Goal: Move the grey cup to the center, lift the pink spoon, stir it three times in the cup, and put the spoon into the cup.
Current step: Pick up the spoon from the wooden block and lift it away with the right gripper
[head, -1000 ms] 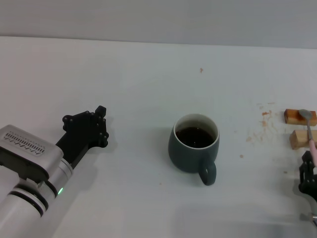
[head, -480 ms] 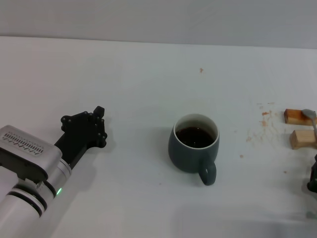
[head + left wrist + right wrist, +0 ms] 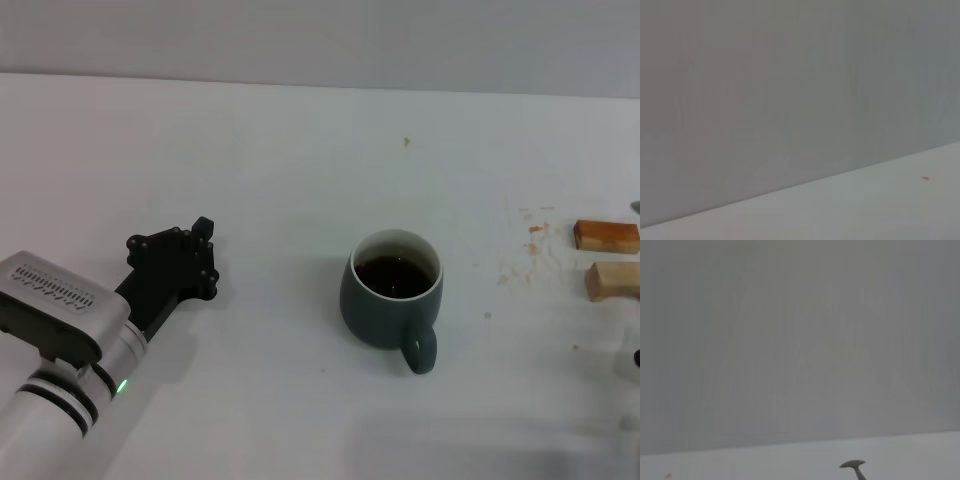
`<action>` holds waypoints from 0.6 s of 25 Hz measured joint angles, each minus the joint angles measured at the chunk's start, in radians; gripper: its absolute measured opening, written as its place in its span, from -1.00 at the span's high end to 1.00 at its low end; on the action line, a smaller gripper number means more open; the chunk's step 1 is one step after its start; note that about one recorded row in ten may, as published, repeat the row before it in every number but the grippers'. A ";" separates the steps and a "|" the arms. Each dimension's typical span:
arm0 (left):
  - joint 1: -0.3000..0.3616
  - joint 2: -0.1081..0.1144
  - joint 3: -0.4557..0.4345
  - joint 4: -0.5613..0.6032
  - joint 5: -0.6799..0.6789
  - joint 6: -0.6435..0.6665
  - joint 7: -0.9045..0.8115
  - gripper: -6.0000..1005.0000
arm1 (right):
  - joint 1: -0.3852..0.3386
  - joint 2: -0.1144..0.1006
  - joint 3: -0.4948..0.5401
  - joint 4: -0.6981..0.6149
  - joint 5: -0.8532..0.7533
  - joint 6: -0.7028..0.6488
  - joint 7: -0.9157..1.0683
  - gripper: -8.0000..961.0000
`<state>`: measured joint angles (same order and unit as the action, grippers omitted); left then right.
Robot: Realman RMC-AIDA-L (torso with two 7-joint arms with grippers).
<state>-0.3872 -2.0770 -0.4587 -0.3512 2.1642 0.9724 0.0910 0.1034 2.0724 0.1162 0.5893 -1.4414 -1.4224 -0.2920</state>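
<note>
The grey cup (image 3: 390, 302) stands mid-table with dark liquid inside, its handle turned toward me. My left gripper (image 3: 176, 262) hovers just above the table well to the cup's left, apart from it. The pink spoon is off the wooden blocks. Only a sliver of its silver bowl (image 3: 636, 207) shows at the right edge of the head view. The right wrist view shows that bowl (image 3: 853, 464) raised in front of the white table, its handle cut off by the frame. Of my right gripper (image 3: 637, 358), only a dark edge shows at the far right, and the spoon travels with it.
Two small tan wooden blocks (image 3: 606, 236) (image 3: 612, 280) lie at the right side of the white table (image 3: 300, 170). Small brown stains (image 3: 532, 240) mark the surface beside them. A grey wall runs behind the table's far edge.
The spoon has risen off the wooden blocks and slid right, almost out of the head view, along with my right gripper. My left gripper has barely shifted.
</note>
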 joint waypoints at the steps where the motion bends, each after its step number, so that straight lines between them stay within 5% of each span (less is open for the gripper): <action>1: -0.001 0.000 -0.001 0.000 0.002 -0.004 0.001 0.99 | 0.001 -0.002 0.000 0.004 -0.001 -0.010 -0.006 0.84; 4: -0.005 0.000 -0.001 0.000 0.003 -0.009 0.000 0.99 | 0.009 -0.019 0.001 0.057 -0.001 -0.046 -0.072 0.84; 9: -0.010 0.000 -0.001 0.000 0.004 -0.012 0.000 0.99 | 0.033 -0.092 0.007 0.217 0.004 -0.057 -0.178 0.84; 12: -0.014 0.000 -0.002 0.000 0.004 -0.013 0.000 0.99 | 0.057 -0.154 0.016 0.335 0.006 -0.040 -0.230 0.84; 15: -0.016 0.000 -0.002 0.000 0.005 -0.014 0.002 0.99 | 0.082 -0.242 0.032 0.498 0.017 0.006 -0.302 0.84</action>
<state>-0.4029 -2.0769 -0.4603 -0.3512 2.1689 0.9584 0.0930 0.1852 1.8307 0.1479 1.0875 -1.4246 -1.4166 -0.5943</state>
